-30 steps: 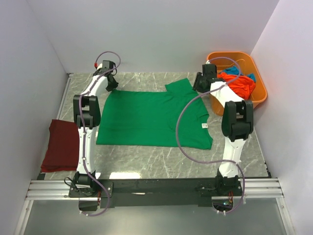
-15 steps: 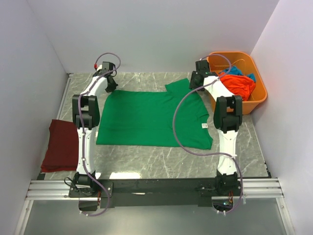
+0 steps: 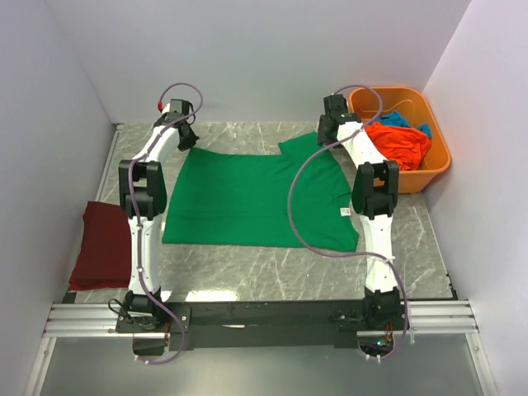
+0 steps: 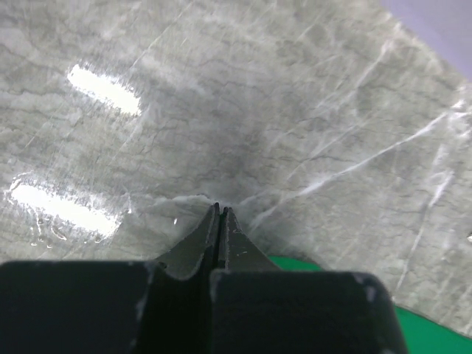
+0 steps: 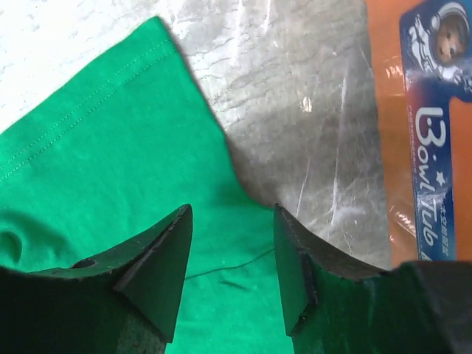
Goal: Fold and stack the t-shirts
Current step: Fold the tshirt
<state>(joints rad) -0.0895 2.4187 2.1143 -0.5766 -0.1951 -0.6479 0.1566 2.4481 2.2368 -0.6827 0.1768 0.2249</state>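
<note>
A bright green t-shirt (image 3: 247, 198) lies spread flat on the marble table. A dark red t-shirt (image 3: 103, 245) lies folded at the left edge. An orange t-shirt (image 3: 400, 142) and a blue one (image 3: 394, 119) lie crumpled in the tub. My left gripper (image 3: 185, 137) is shut on the green shirt's far left corner; the left wrist view shows its tips (image 4: 220, 209) together and a sliver of green cloth (image 4: 435, 335). My right gripper (image 3: 327, 135) is open above the green shirt's far right sleeve (image 5: 96, 147), its jaws (image 5: 230, 221) apart with nothing between.
A rigid orange plastic tub (image 3: 437, 169) stands at the back right; its labelled wall (image 5: 380, 110) is close to the right of the right gripper. Grey walls enclose the table on three sides. A purple cable hangs across the green shirt's right side (image 3: 295, 206).
My right arm has swung left, away from the tub, to over the green shirt's far sleeve. My left gripper has risen slightly. The green shirt's far left corner has been lifted slightly; the other shirts have not moved.
</note>
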